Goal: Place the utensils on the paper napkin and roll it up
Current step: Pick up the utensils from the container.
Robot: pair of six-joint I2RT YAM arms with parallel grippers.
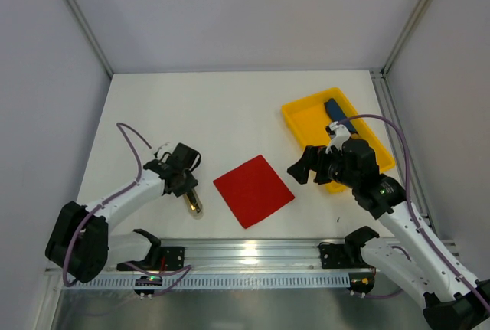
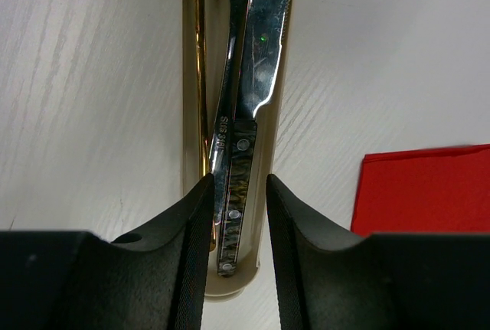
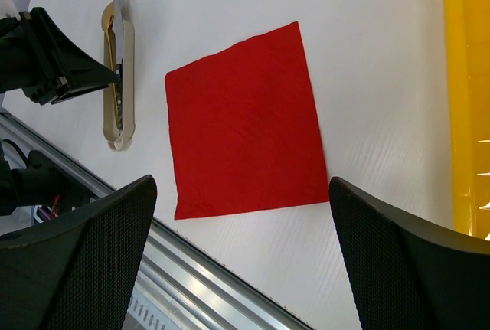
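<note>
Left wrist view, task barely begun: left gripper [image 2: 238, 181] straddles the utensils [image 2: 260, 62], grip unclear, right gripper [image 3: 241, 184] gapes empty, and the paper napkin [image 3: 245, 123] lies bare, unrolled.

Red napkin [image 3: 243, 119] flat on the white table [image 3: 367, 24], framed by the right tool [image 3: 241, 192], fingers spread wide. Left of the napkin, utensils [image 3: 115, 16] in a beige sleeve [image 3: 119, 137]; right of it, yellow tray [image 3: 463, 77].

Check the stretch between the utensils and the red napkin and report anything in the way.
Nothing visible: only bare table separates the utensils from the paper napkin. They sit in a beige sleeve.
</note>
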